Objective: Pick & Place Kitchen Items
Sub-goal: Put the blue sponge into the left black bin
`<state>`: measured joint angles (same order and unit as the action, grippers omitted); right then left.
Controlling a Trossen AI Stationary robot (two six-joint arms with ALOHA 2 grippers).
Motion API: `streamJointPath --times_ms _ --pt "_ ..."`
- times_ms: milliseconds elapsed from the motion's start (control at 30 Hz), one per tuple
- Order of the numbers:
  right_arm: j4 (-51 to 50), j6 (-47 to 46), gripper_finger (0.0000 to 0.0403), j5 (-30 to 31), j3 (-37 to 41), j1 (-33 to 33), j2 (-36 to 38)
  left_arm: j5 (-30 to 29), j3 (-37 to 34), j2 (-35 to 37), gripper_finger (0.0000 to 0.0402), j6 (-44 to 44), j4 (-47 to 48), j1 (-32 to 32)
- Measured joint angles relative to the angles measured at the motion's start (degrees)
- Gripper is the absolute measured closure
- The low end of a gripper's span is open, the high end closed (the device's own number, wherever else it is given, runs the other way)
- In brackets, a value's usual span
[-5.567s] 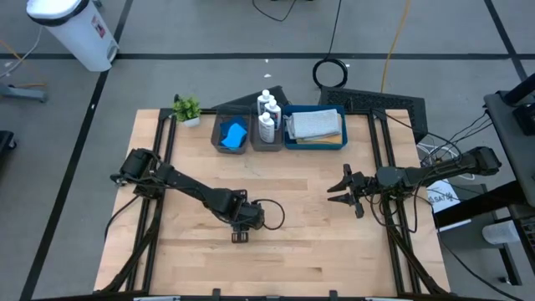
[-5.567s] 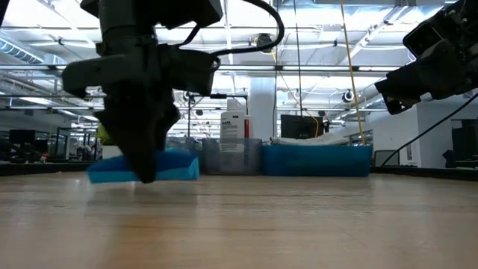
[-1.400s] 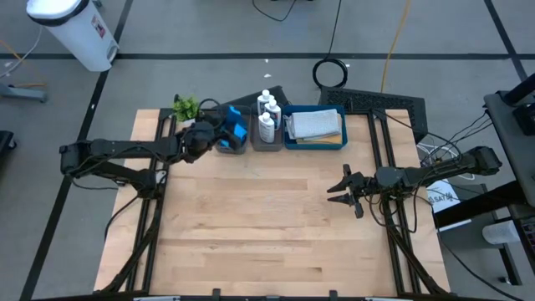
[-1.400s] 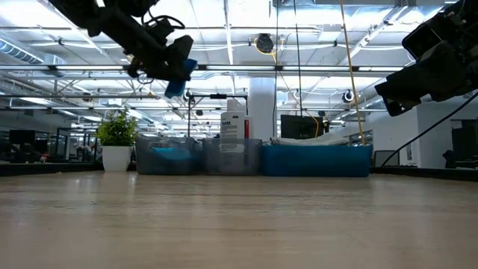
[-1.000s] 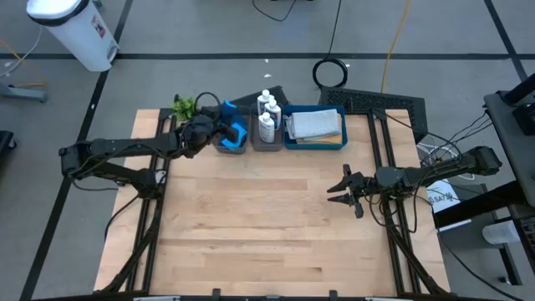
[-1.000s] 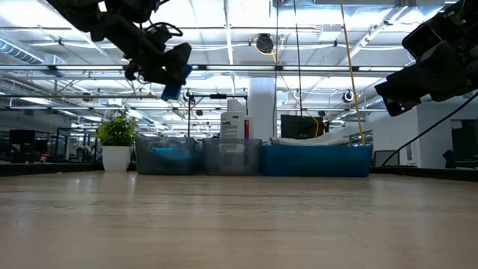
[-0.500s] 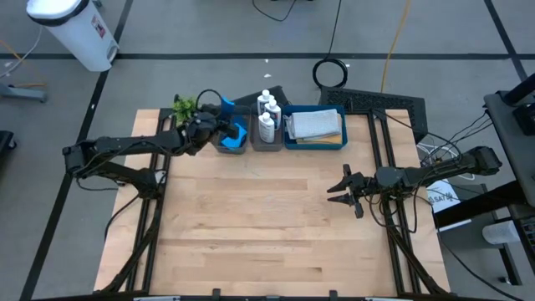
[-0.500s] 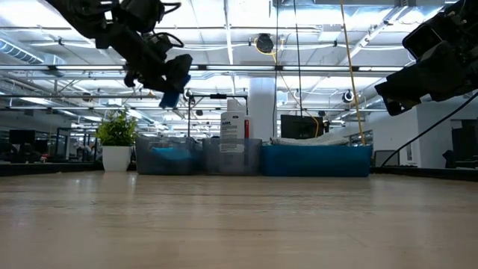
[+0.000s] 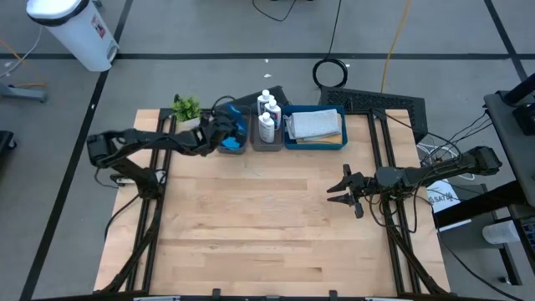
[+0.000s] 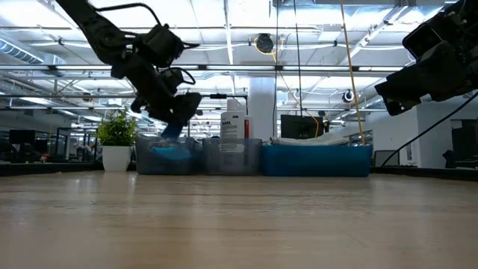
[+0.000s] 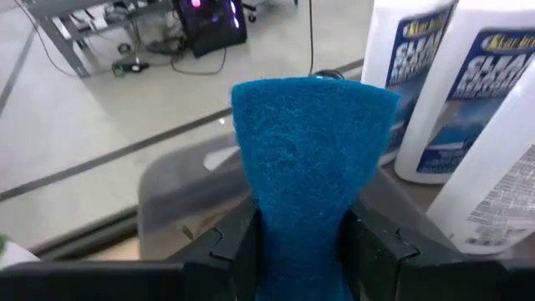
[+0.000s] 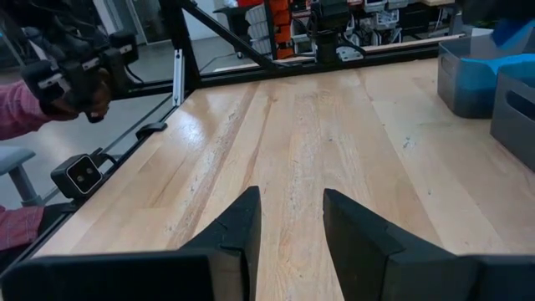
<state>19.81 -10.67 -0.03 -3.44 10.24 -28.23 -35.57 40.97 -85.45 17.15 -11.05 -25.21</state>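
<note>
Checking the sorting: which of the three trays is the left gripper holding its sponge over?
The left gripper holds the blue sponge over the grey tray nearest the plant, not the bottle tray or blue tray.

Non-task stuff: wooden table (image 9: 267,226), light butcher-block top, black frame rails down both sides. Small green potted plant (image 9: 186,109) in white pot at far-left corner. Far edge, L to R: grey tray (image 9: 219,144), narrower grey tray (image 9: 256,144) touching it, then blue tray (image 9: 289,140). Off the table: white bin (image 9: 73,29) on floor far left, black cable coil (image 9: 332,73) on floor behind trays, yellow cable (image 9: 393,33) running to far edge. Right wrist view: person's pink sleeve (image 12: 18,113) beyond table end.
</note>
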Motion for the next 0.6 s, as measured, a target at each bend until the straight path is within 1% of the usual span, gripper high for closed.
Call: streamJointPath --times_ms 100,200,333,500,600 --pt "0.0 0.31 0.0303 0.0 0.01 -0.01 0.02 1.21 0.0 -0.85 0.0259 2.48 0.11 -0.4" --pt "-0.01 0.41 0.0303 0.0 0.0 0.0 0.01 3.99 0.0 -0.83 0.0243 4.12 0.01 -1.47" --pt "0.0 0.41 0.0303 0.0 0.0 0.0 0.02 6.97 0.0 -0.83 0.0187 4.72 0.68 -3.13" --pt "0.0 0.41 0.0303 0.0 0.01 -0.01 0.02 7.61 0.0 -0.83 0.0103 5.27 4.42 -4.32" --pt "0.0 0.41 0.0303 0.0 0.01 -0.01 0.02 9.12 0.0 -0.83 0.0064 4.12 5.38 -4.68"
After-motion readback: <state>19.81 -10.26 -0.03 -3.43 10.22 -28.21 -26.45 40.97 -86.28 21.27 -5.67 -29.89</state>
